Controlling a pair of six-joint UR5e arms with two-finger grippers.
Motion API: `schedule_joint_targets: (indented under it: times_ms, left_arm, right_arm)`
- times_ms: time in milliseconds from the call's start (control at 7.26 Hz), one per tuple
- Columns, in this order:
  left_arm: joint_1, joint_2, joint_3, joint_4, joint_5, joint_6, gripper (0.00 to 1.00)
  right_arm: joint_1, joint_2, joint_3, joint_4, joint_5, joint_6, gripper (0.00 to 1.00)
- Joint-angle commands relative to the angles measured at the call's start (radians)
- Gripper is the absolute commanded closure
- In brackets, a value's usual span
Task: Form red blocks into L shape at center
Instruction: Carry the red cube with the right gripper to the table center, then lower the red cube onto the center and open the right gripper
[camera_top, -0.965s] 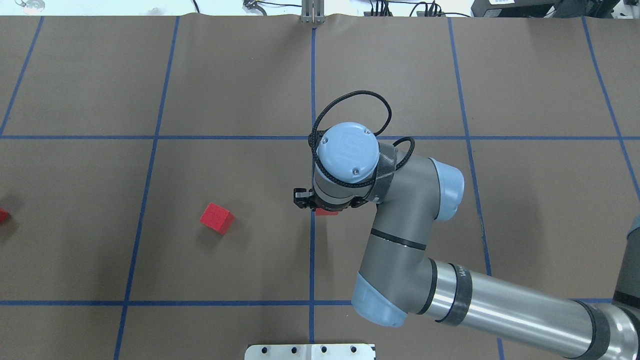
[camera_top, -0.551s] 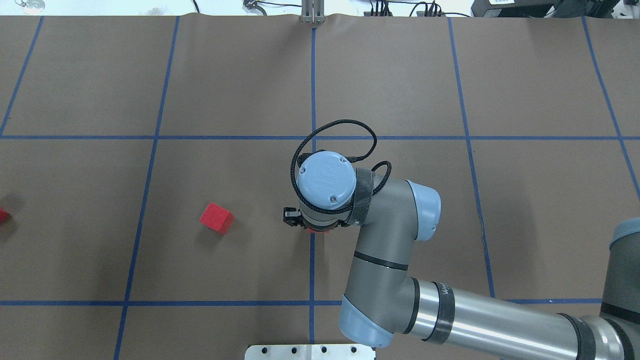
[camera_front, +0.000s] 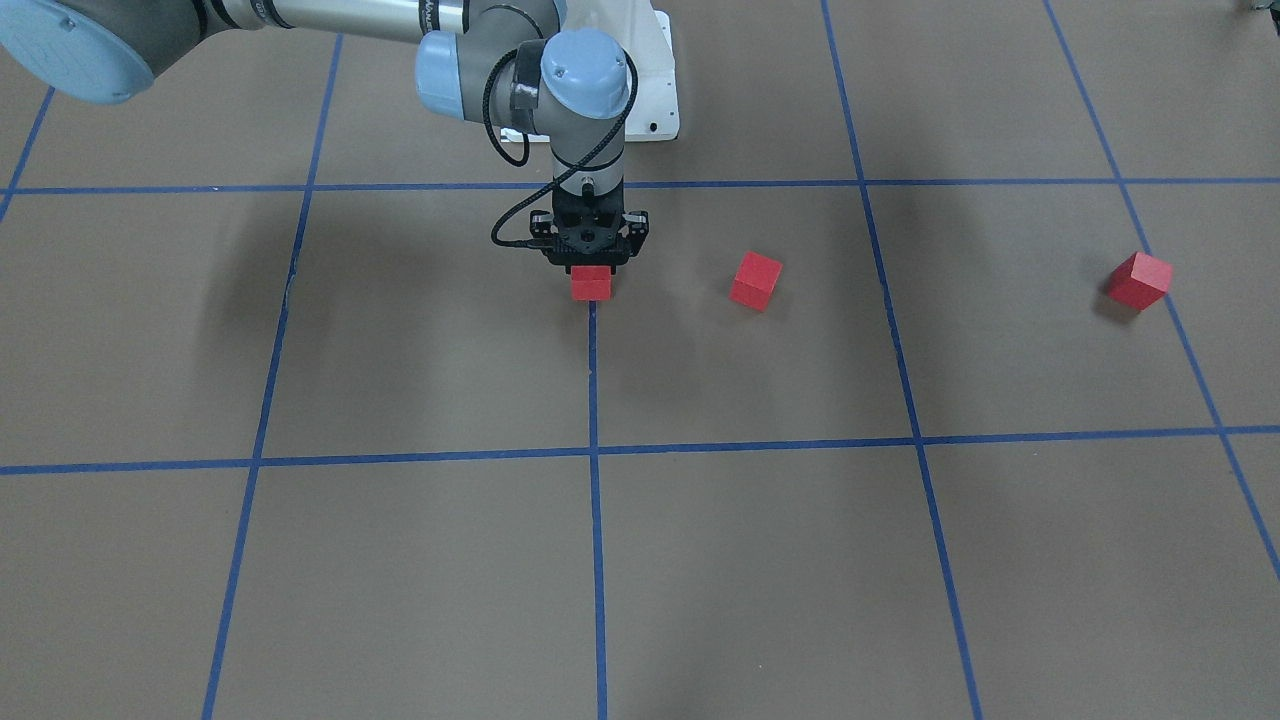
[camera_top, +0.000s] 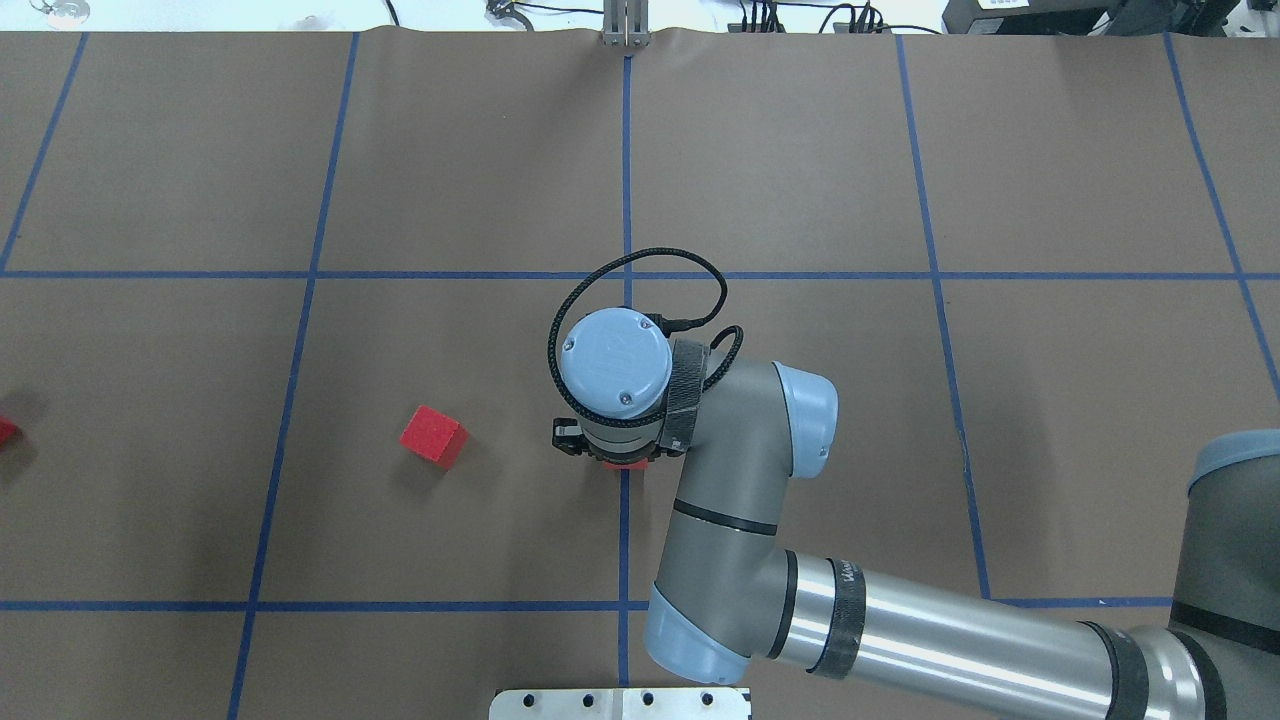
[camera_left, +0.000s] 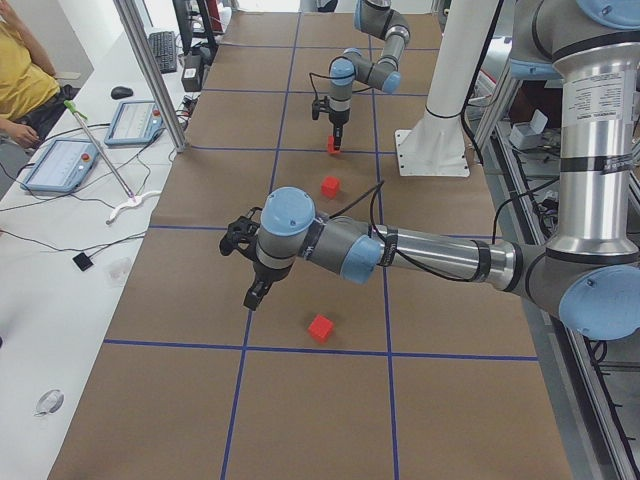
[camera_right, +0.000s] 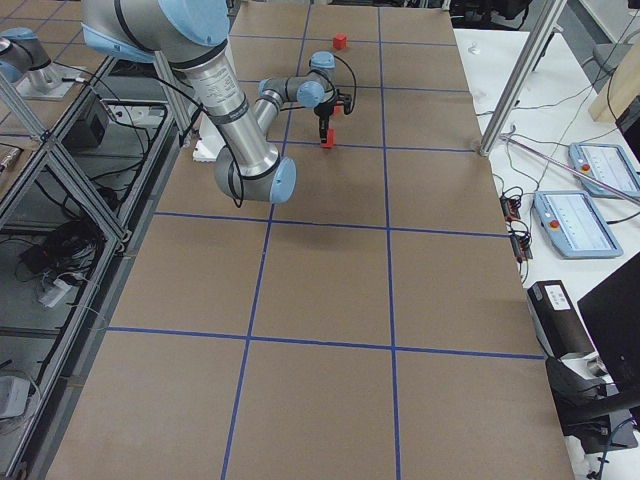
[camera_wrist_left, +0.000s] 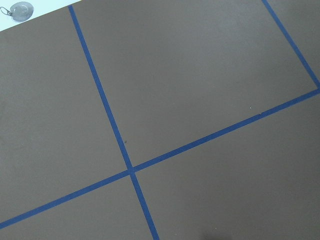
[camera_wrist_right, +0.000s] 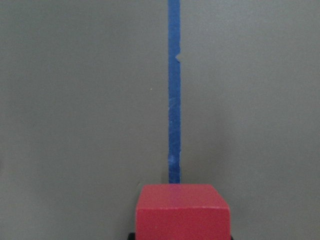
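My right gripper (camera_front: 592, 272) points straight down at the table's middle, shut on a red block (camera_front: 591, 286) that sits on or just above the centre blue line; the block fills the bottom of the right wrist view (camera_wrist_right: 182, 210). A second red block (camera_top: 434, 437) lies tilted to the left of it, apart. A third red block (camera_top: 4, 430) lies at the far left edge. My left gripper (camera_left: 251, 298) shows only in the exterior left view, hovering near the third block (camera_left: 320, 327); I cannot tell whether it is open or shut.
Brown paper with a blue tape grid (camera_top: 626, 200) covers the table. A white base plate (camera_top: 620, 703) sits at the near edge. The left wrist view shows bare paper, a tape crossing (camera_wrist_left: 131, 171) and a small round metal thing at the top left corner.
My right arm has moved left and back toward the robot's side with the red block in its gripper, onto the centre line. The other two blocks have not moved.
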Motion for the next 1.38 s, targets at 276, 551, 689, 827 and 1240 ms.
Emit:
schedule_joint_targets:
  times_ms: [276,551,689,827,1240]
  left_arm:
    - [0.0,0.0,0.004,0.0,0.0,0.0,0.0]
    - [0.0,0.0,0.005,0.0,0.0,0.001,0.0]
    - [0.0,0.0,0.005,0.0,0.0,0.001,0.0]
    - [0.0,0.0,0.005,0.0,0.0,0.0,0.0]
    - [0.002,-0.011,-0.002,0.0,0.0,-0.003,0.0]
  right_arm:
    - [-0.001,0.001,-0.004,0.002,-0.002,-0.013,0.01]
    - [-0.001,0.004,-0.003,0.002,-0.002,-0.015,0.01]
    - [-0.001,0.004,-0.003,0.002,0.0,-0.016,0.01]
    - [-0.001,0.003,0.005,0.002,0.0,-0.022,0.01]
    - [0.094,0.0,0.106,-0.009,0.05,-0.073,0.0]
